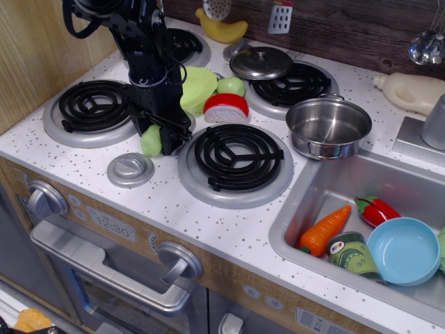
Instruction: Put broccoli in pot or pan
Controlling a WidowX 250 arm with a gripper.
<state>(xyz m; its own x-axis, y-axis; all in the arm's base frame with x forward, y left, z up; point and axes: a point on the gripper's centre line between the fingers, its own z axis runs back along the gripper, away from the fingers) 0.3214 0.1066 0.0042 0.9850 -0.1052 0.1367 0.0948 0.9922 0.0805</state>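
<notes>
The light-green broccoli (150,141) lies on the white counter between the left burner and the front middle burner. My black gripper (158,137) is lowered right over it, one finger (170,139) against its right side and the other mostly hidden behind it. The jaws look open, standing on either side of the broccoli, which still rests on the counter. The shiny steel pot (303,139) stands empty and upright to the right, at the sink's edge, well apart from the gripper.
A lime-green plate (198,85), a green ball (231,85) and a red-and-white toy (226,106) sit just behind the gripper. A domed steel lid (261,62) lies on the back burner. The front burner (236,156) lies between broccoli and pot. The sink (327,191) holds a carrot (325,229) and a blue bowl (405,250).
</notes>
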